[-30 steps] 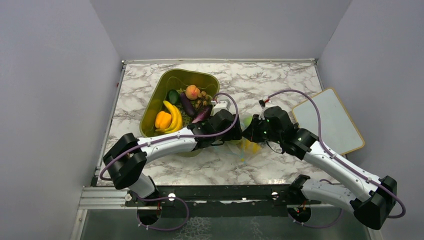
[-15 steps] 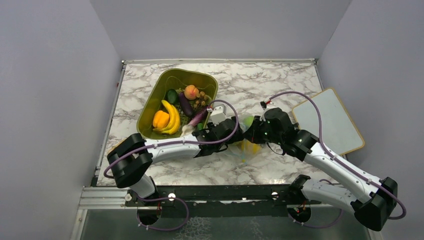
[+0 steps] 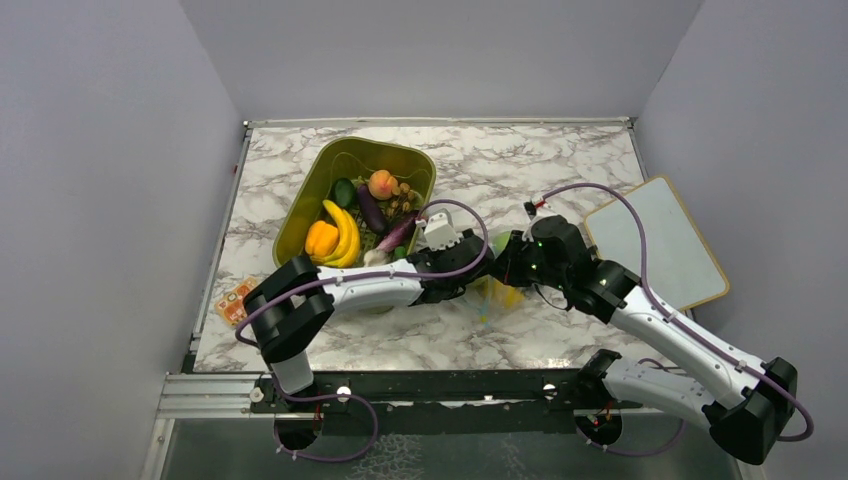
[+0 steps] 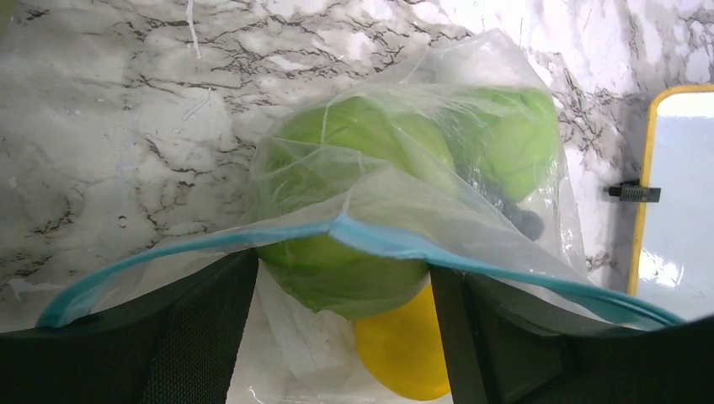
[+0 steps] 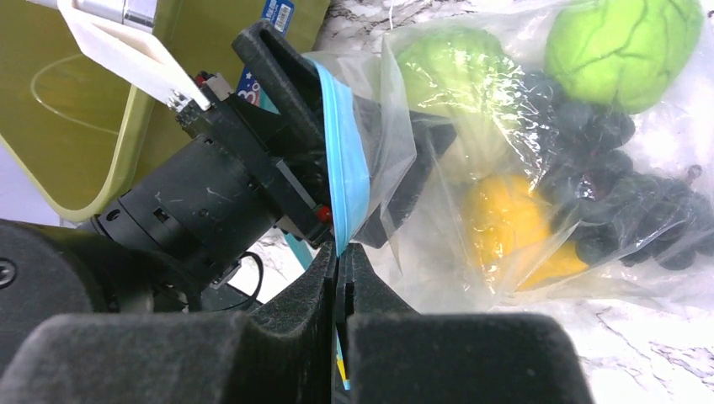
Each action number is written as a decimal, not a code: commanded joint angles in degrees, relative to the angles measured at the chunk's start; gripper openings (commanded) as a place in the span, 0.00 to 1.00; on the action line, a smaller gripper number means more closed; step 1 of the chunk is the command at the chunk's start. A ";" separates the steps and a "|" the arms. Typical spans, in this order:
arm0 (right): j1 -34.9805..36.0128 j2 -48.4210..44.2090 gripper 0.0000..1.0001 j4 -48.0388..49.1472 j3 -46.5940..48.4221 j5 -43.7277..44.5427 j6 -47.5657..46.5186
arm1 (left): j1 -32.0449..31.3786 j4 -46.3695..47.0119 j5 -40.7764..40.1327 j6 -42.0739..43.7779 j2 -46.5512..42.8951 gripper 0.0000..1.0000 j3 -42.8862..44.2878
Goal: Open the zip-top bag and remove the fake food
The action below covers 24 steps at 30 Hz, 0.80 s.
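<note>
The zip-top bag (image 3: pixel 490 292) lies at mid-table, clear, with a light blue zipper strip (image 4: pixel 396 240). Through it show two light green round pieces (image 5: pixel 623 46), a yellow pear (image 5: pixel 505 219) and a dark purple cluster (image 5: pixel 623 210). My left gripper (image 4: pixel 337 337) is open at the bag's mouth. The strip lies across both its fingers, and a green piece (image 4: pixel 354 269) and the pear (image 4: pixel 404 353) sit between them. My right gripper (image 5: pixel 341 261) is shut on the zipper strip (image 5: pixel 341 168), right beside the left gripper (image 5: pixel 278 67). A peach-orange fruit (image 3: pixel 383 184) and an eggplant (image 3: pixel 373 210) lie in the bin.
An olive-green bin (image 3: pixel 325 170) at the back left also holds a banana bunch (image 3: pixel 347 235) and an orange bell pepper (image 3: pixel 322 239). A grey board with a yellow rim (image 3: pixel 660 240) lies at the right. A small orange packet (image 3: pixel 235 300) lies at the table's left edge.
My left arm has swung right and its gripper has pushed further into the bag's mouth, uncovering the orange packet. My right gripper has stayed shut on the strip, barely moving.
</note>
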 commanded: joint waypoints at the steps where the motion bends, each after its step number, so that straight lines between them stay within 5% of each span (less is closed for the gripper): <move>1: 0.14 -0.96 0.01 0.17 -0.01 0.80 0.07 | -0.01 -4.70 -4.99 -0.96 2.21 0.76 3.21; 11: 0.19 -1.42 0.01 -0.80 -0.83 3.27 0.37 | -0.01 -3.50 -3.43 -0.44 -1.86 0.34 -0.04; 24: 0.19 -1.32 0.01 -1.45 -1.31 4.91 0.48 | 0.00 -2.44 2.85 9.15 -8.94 0.25 -3.22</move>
